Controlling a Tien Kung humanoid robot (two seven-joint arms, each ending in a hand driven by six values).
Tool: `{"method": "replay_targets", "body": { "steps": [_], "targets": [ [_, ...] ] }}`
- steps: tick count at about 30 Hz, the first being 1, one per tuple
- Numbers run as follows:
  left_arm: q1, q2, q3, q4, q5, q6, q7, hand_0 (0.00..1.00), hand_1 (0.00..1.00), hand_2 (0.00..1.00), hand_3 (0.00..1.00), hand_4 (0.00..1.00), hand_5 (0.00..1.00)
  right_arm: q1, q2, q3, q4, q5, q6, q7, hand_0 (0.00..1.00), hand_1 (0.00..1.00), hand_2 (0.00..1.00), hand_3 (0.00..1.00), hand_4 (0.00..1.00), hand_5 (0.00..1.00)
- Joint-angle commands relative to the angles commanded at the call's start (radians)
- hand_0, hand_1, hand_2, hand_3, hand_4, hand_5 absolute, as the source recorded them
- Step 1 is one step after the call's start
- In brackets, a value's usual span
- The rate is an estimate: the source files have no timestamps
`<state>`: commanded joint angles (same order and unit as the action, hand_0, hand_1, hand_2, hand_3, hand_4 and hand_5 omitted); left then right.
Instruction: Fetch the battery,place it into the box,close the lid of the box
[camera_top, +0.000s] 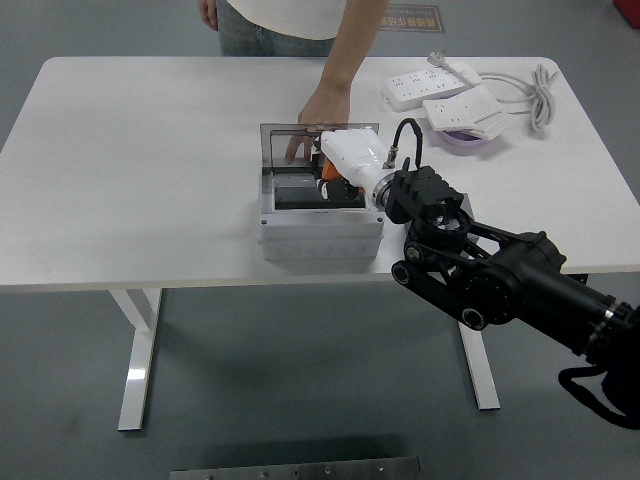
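A grey box sits near the table's front edge, its clear lid standing upright at the back. A person's hand reaches from the far side and is behind the lid. A dark flat battery lies inside the box. My right hand, white with orange joints, hovers over the box's right half, close to the lid. It covers part of the box's inside. My black right arm crosses the table's front edge.
Two white power strips and a coiled white cable lie at the back right. A purple bowl sits just in front of them. The person stands at the far edge, behind the box.
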<state>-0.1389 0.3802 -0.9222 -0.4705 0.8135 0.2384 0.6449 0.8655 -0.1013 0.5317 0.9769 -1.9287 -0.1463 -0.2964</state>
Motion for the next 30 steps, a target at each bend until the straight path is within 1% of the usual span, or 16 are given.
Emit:
{"method": "replay_targets", "body": {
  "steps": [6,10,20,30],
  "targets": [
    [-0.004,0.002,-0.008,-0.001,0.014,-0.004,0.001,0.8,0.885,0.843,0.926,0.828,0.605,0.008,0.034,0.014,-0.057,0.003,-0.02,0.009,0.209,0.235,0.248,0.311,0.154,0.02],
    [-0.007,0.003,-0.011,-0.001,0.022,-0.006,0.001,0.801,0.885,0.843,0.926,0.828,0.606,0.013,0.055,0.022,-0.084,0.004,-0.036,0.015,0.209,0.236,0.248,0.31,0.152,0.02],
    [-0.012,0.004,-0.018,-0.001,0.033,-0.009,0.001,0.801,0.885,0.844,0.926,0.828,0.606,0.02,0.098,0.019,-0.116,0.032,-0.067,0.023,0.208,0.235,0.247,0.31,0.152,0.02],
    [-0.014,0.002,-0.019,-0.001,0.036,-0.01,0.001,0.801,0.885,0.844,0.926,0.828,0.606,0.007,0.101,-0.004,-0.134,0.052,-0.092,0.033,0.209,0.236,0.247,0.31,0.154,0.02]
  ]
}}
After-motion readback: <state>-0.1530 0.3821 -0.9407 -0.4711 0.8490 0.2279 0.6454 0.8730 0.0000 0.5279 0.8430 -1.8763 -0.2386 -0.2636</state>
